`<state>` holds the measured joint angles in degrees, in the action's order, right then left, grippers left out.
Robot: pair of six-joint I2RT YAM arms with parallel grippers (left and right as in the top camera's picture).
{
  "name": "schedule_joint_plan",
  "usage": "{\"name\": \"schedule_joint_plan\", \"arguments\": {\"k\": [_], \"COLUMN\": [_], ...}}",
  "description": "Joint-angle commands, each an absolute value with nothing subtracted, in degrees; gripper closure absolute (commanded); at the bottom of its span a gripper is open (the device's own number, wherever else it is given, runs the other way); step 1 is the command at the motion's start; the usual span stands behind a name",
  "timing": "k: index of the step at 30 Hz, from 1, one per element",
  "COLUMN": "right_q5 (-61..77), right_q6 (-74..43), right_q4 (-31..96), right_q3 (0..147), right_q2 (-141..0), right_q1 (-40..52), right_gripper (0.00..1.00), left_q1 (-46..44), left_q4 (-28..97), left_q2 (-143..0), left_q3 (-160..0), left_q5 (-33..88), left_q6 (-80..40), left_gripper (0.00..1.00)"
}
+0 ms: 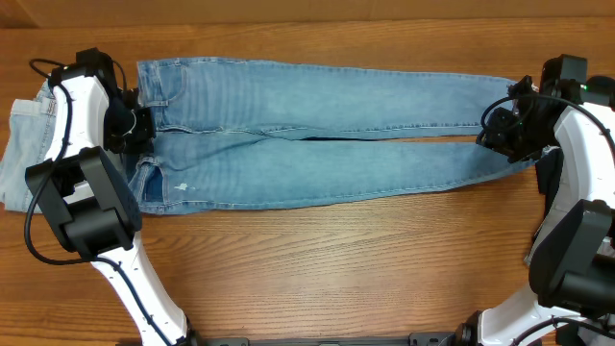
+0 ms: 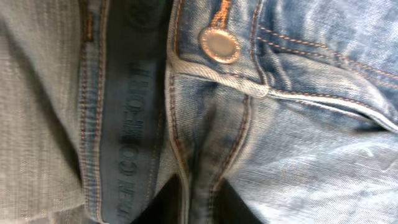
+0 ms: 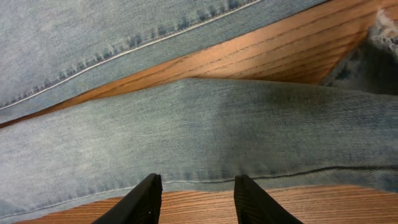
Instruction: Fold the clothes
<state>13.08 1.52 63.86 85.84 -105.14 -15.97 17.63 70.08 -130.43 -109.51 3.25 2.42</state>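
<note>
Mid-blue jeans: flat along counter's far edge, waist left. At waist, left gripper: fingers narrow, opening over fly fold. At right edge, right gripper: fingers wide, near leg.

Pale-blue jeans, brown wooden table

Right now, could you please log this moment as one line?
jeans flat on table | left gripper at waistband, state unclear | right gripper open over leg

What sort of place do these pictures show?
Probably a robotics lab or test bench, not a home: a left arm and right arm stand at a wooden table, with blue jeans spread flat for folding.
</note>
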Motion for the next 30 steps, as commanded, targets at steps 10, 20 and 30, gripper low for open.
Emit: {"name": "schedule_joint_plan", "arguments": {"k": [10,20,30], "right_q5": [12.84,12.71,12.73], "right_q6": [1.96,1.74,1.74], "right_q4": [63.77,63.24,63.24], "right_q3": [85.67,85.52,85.52], "right_q2": [-104.07,-104.07,-104.07], "right_q1": [-15.7,-15.7,-15.7], "right_gripper": [0.58,0.71,0.71], "left_q1": [19.59,24.99,28.58], "left_q4": [74.87,68.03,61.63], "left_q2": [-130.87,-131.15,-133.53], "left_q3": [-121.86,-113.99,-109.71], "left_q5": [-7.97,-9.89,-1.8], "left_q6": [-1.43,-1.32,4.1], "left_gripper": [0.84,0.81,0.88]}}
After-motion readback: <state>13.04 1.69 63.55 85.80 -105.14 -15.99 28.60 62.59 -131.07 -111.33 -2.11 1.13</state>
